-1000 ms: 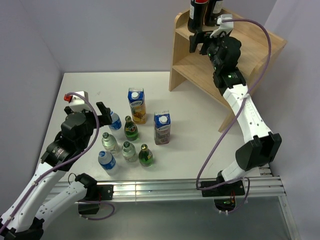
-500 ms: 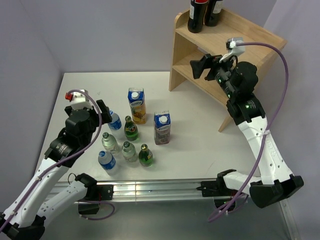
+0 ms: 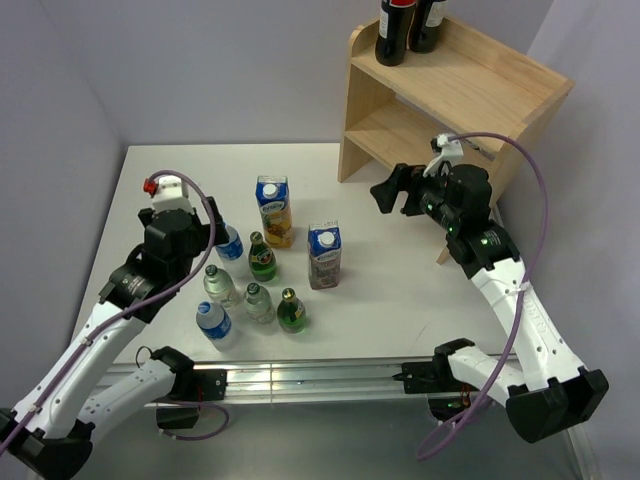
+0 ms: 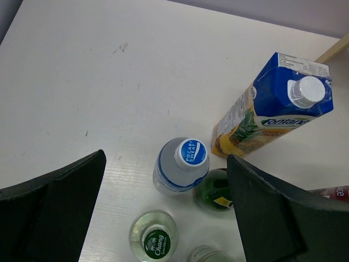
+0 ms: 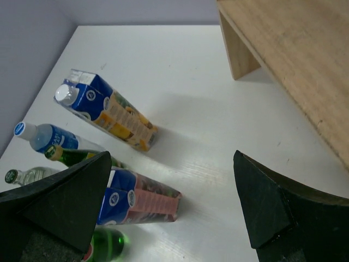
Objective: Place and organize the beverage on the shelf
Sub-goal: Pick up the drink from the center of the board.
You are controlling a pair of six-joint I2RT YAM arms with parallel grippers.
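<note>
- Bright, even, diffuse light fell from overhead.
- Shadows on the table were soft and faint.
- All three views were sharp, without glare.

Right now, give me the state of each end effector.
Left end effector: open, holding nothing.
Right end effector: open, holding nothing.

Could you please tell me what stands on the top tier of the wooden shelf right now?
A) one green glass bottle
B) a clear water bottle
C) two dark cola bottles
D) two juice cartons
C: two dark cola bottles stand on the top tier of the shelf, while the juice cartons stand down on the table.
</note>
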